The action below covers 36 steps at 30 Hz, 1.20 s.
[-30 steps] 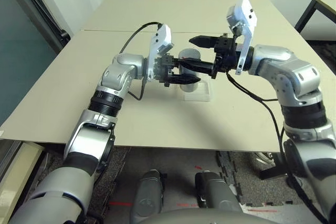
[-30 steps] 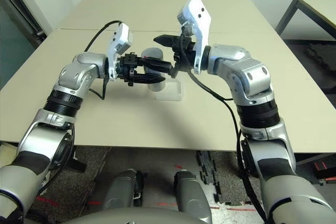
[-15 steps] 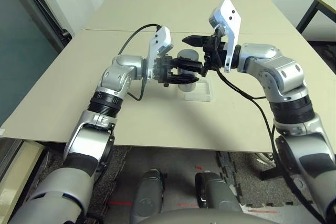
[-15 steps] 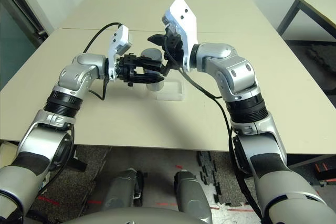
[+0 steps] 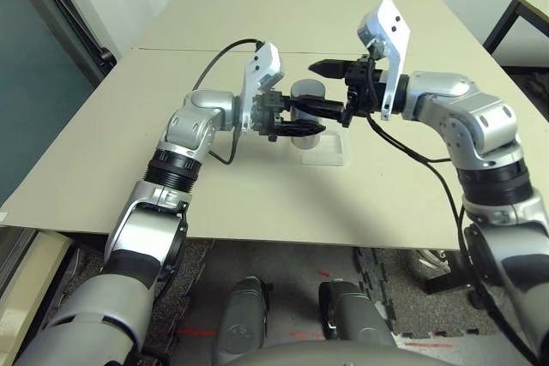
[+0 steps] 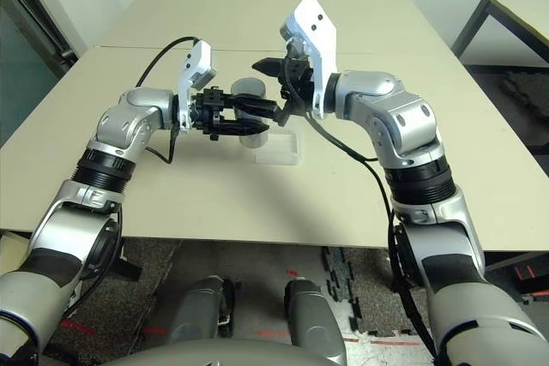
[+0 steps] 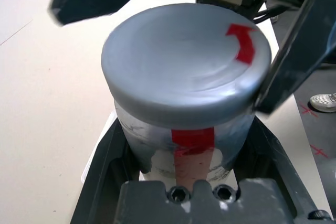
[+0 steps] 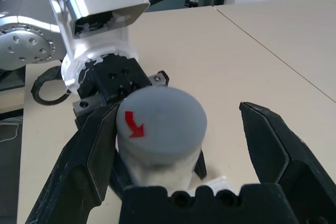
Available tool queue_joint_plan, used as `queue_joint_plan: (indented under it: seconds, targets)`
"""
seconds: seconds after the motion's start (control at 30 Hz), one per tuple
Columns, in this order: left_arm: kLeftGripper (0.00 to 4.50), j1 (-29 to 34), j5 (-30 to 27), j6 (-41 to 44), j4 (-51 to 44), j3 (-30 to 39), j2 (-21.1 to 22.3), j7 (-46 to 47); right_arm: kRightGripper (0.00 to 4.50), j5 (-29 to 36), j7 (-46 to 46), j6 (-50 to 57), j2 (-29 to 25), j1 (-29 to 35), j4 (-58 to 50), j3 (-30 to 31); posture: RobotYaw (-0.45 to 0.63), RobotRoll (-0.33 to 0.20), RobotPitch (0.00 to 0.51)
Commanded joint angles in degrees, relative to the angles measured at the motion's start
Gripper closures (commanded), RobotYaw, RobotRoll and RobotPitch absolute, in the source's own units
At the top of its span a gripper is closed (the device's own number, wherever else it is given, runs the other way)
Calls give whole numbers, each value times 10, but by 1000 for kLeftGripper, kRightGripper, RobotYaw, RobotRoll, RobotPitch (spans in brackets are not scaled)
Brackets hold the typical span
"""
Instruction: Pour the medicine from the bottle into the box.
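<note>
The bottle (image 5: 306, 90) is a silver-grey cylinder with a round grey cap marked by a red arrow (image 8: 134, 123) and a red label patch (image 7: 192, 139). It stands upright, with my left gripper (image 5: 302, 119) shut on its body. It hangs just above the far left part of the box (image 5: 326, 153), a clear shallow tray on the table. My right gripper (image 6: 259, 88) reaches in from the right and is open. Its fingers (image 8: 94, 150) stand on either side of the cap, and whether they touch it I cannot tell.
The beige table (image 5: 257, 195) has open surface in front of the box and to both sides. A seam (image 5: 171, 51) runs across it behind the arms. A cable (image 5: 225, 49) loops off my left wrist. Another table's dark leg (image 5: 502, 19) shows at the far right.
My right arm swung left toward the bottle, then eased back a little to the right, its jaws still wide. The left arm and the bottle have stayed put.
</note>
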Motion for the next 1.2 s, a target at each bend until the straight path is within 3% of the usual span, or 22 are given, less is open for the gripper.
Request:
queue_joint_plan:
  seconds: [0.03, 0.47, 0.77, 0.97, 1.2]
  targets:
    - [1994, 8, -3, -3, -8, 5, 9, -15, 0, -9, -23, 12, -35, 9, 15, -50, 17, 0, 87]
    - [1994, 21, -1, -1, -14, 11, 15, -14, 0, -6, -9, -1, -75, 8, 44, -68, 22, 0, 81]
    - [1994, 21, 0, -4, -8, 14, 18, -13, 0, 22, 31, 37, -91, 36, -11, -58, 24, 0, 83]
    - [1994, 13, 3, -10, 5, 13, 16, -13, 0, 60, 39, 74, -71, 31, -63, -50, 21, 0, 83]
    - [1994, 7, 5, -15, 13, 10, 7, -12, 0, 46, 27, 65, -34, 4, -54, -17, 17, 0, 81]
